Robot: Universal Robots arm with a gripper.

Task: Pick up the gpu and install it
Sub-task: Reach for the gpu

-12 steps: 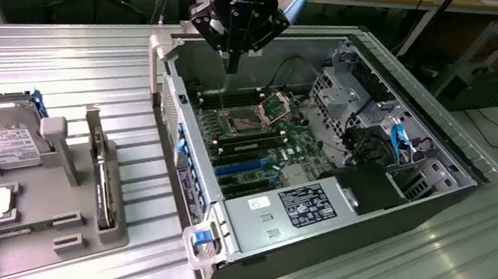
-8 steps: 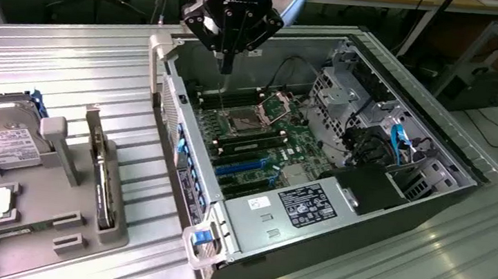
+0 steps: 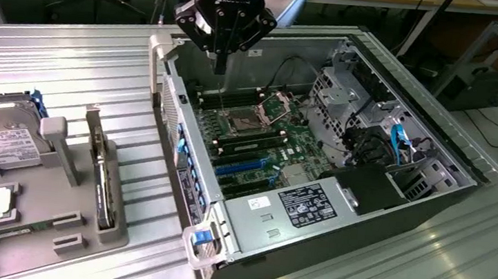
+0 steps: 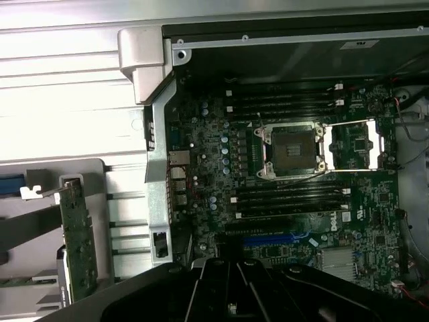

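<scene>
Gripper (image 3: 220, 66), jaws together and holding nothing, above the open computer case (image 3: 359, 243); gpu (image 3: 103, 169) upright in grey holder (image 3: 117, 235) beside the case.

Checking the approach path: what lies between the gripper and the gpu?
In the exterior view, the computer case's silver wall and a strip of ribbed table separate the gripper from the gpu standing in its grey holder.
</scene>
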